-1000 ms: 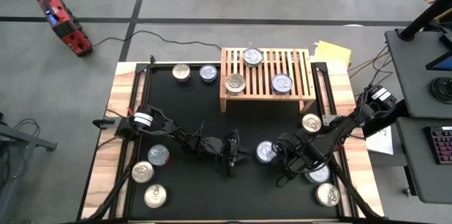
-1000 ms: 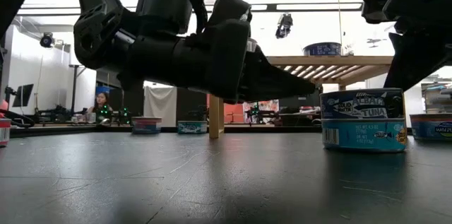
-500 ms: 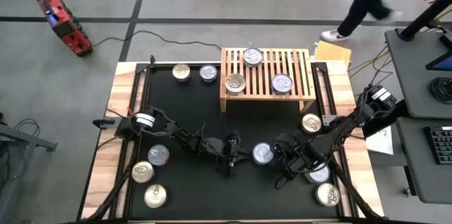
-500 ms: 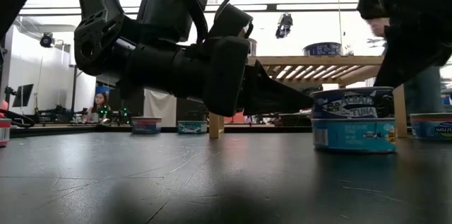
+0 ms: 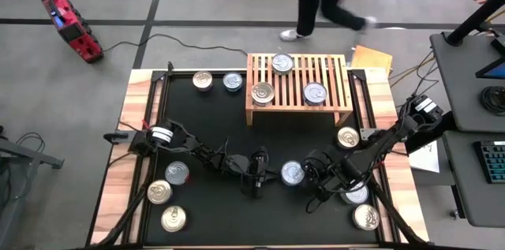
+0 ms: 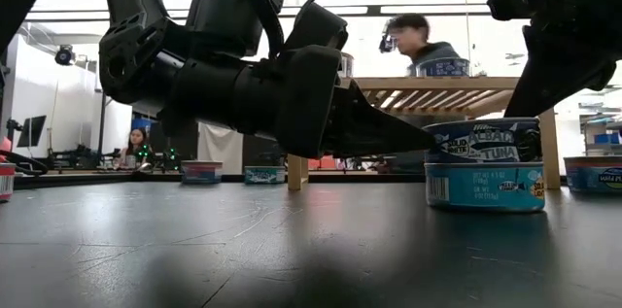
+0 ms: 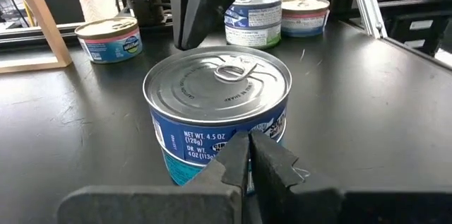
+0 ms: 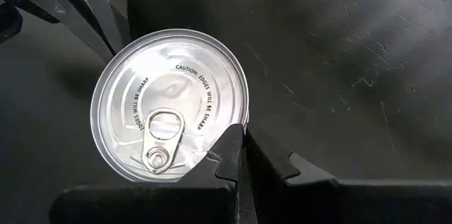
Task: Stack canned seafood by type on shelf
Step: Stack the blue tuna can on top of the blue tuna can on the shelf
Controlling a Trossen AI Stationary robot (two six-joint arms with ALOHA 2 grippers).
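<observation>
Blue tin (image 5: 293,173) wedged between both closed pincers; bare mat (image 5: 300,136) toward shelf (image 5: 298,84).

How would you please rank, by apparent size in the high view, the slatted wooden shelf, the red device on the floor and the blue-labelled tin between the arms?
1. Light-wood slatted shelf.
2. Red device.
3. Blue-labelled round tin.

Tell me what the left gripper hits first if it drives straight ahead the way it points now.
The left gripper, shut, would meet the blue-labelled tuna can right at its fingertips; it looks about touching the can's side already. The right gripper is on the can's far side.
</observation>
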